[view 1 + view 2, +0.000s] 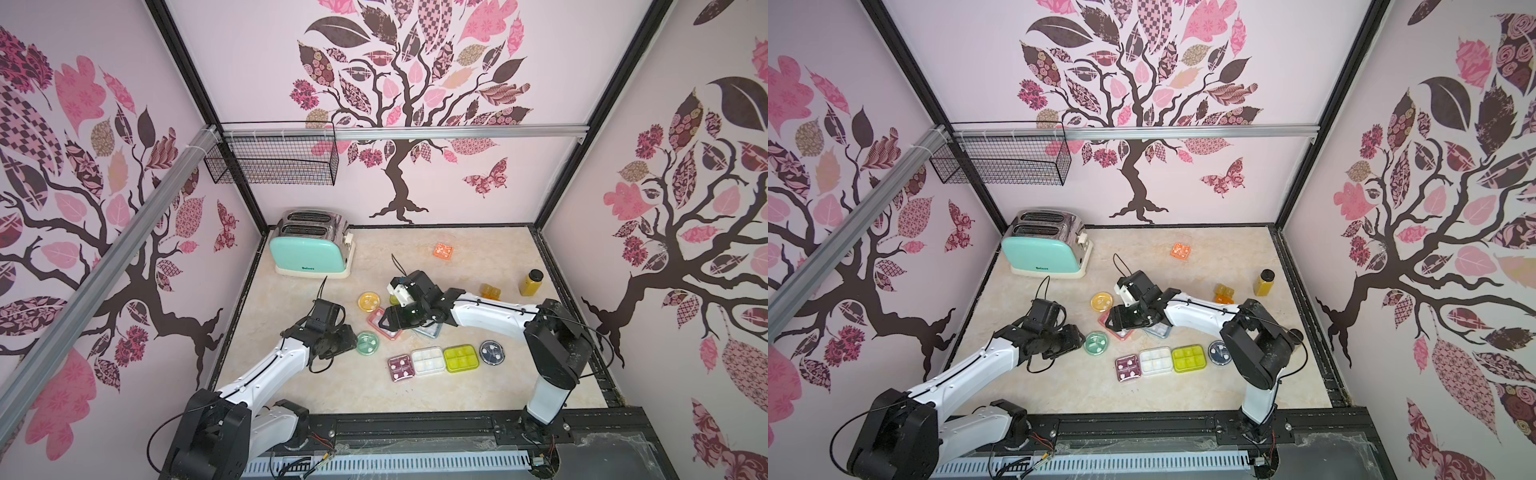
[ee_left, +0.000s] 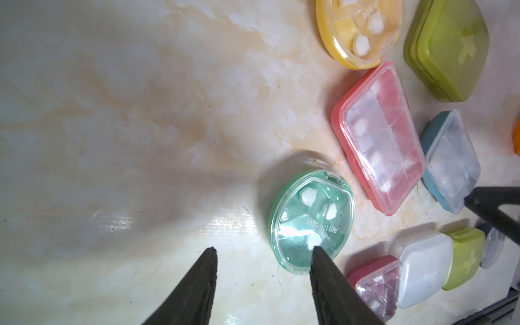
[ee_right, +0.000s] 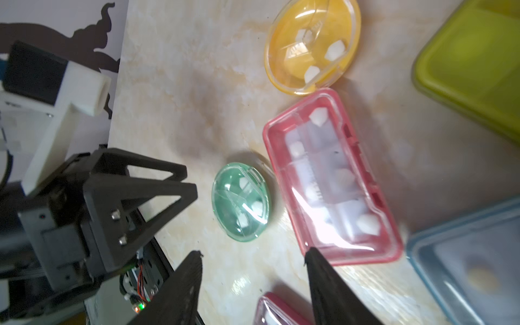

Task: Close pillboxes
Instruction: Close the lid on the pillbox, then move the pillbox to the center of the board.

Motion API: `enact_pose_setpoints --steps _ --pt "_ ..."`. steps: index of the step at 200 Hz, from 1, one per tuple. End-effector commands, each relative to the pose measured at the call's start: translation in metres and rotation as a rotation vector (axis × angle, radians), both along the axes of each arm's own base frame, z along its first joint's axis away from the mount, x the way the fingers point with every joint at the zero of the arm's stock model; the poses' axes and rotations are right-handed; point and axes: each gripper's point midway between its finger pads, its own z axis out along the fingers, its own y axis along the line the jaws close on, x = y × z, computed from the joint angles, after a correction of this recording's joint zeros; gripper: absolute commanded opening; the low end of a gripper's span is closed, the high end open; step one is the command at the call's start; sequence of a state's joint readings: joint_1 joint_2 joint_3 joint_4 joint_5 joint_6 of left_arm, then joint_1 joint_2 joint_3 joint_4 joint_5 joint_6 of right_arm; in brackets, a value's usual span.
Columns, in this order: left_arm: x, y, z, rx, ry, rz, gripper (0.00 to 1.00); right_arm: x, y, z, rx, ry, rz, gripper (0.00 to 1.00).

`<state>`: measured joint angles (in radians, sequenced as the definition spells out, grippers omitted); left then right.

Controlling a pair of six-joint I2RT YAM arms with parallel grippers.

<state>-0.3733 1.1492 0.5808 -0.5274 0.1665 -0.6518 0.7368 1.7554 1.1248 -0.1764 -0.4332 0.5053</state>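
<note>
Up close, the left pincer has its two dark fingers spread well apart with nothing between them. One fingertip sits right at the rim of the mint round pillbox. White lettering on its clear lid reads "Instinct life". The lid lies flat over white pills in wedge compartments.

Just past that box from the left pincer lies the pink rectangular pillbox. It has a clear lid down and faint lettering too soft to read. Further out sits the yellow round pillbox, with an olive case bearing a pale cross beside it.

Over to the right pincer: it is also wide open and holding nothing. One fingertip is at the pink box's near corner, and the mint box lies ahead of the gap.

To the side of the left pincer, the maroon pillbox, white pillbox and yellow-green pillbox stand touching in a row.

Far beyond both pincers, in a top view, sit the orange square pillbox and a mint toaster, whose badge is too small to read.
</note>
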Motion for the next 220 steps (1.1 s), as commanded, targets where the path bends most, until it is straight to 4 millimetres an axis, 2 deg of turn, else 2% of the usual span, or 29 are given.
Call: enact_pose_setpoints --steps 1,34,51,69,87,99,123,134,142,158,175,220 --pt "0.016 -0.01 0.03 -0.015 -0.057 -0.044 0.59 0.021 -0.05 -0.002 -0.001 0.04 -0.071 0.64" --pt "0.046 -0.018 0.069 -0.018 -0.16 -0.061 0.6 0.073 -0.127 0.006 -0.012 0.023 -0.279 0.64" --pt "0.058 -0.028 0.073 -0.042 -0.164 -0.082 0.66 0.096 -0.159 0.008 -0.029 0.004 -0.371 0.65" --pt "0.066 -0.042 0.073 -0.072 -0.149 -0.098 0.57 0.117 -0.179 0.01 -0.024 -0.016 -0.43 0.65" --pt "0.063 -0.06 0.077 -0.035 -0.184 -0.138 0.55 0.14 -0.197 0.009 -0.036 -0.029 -0.494 0.64" --pt "0.06 -0.068 0.071 -0.024 -0.203 -0.151 0.54 0.159 -0.21 0.011 -0.065 -0.054 -0.549 0.63" --pt "0.058 -0.083 0.05 -0.075 -0.167 -0.167 0.53 0.193 -0.223 0.024 -0.056 -0.099 -0.628 0.58" --pt "0.056 -0.092 0.05 -0.089 -0.134 -0.198 0.5 0.207 -0.228 0.03 -0.027 -0.112 -0.646 0.49" --pt "0.056 -0.1 0.053 -0.082 -0.14 -0.225 0.5 0.217 -0.232 0.03 -0.026 -0.115 -0.665 0.47" --pt "0.056 -0.114 0.062 -0.089 -0.169 -0.257 0.5 0.238 -0.239 0.024 -0.028 -0.113 -0.701 0.47" --pt "0.054 -0.123 0.061 -0.102 -0.156 -0.279 0.5 0.257 -0.247 0.014 -0.04 -0.116 -0.744 0.47" --pt "0.049 -0.119 0.057 -0.103 -0.148 -0.275 0.47 0.286 -0.243 -0.007 -0.016 -0.094 -0.75 0.46"
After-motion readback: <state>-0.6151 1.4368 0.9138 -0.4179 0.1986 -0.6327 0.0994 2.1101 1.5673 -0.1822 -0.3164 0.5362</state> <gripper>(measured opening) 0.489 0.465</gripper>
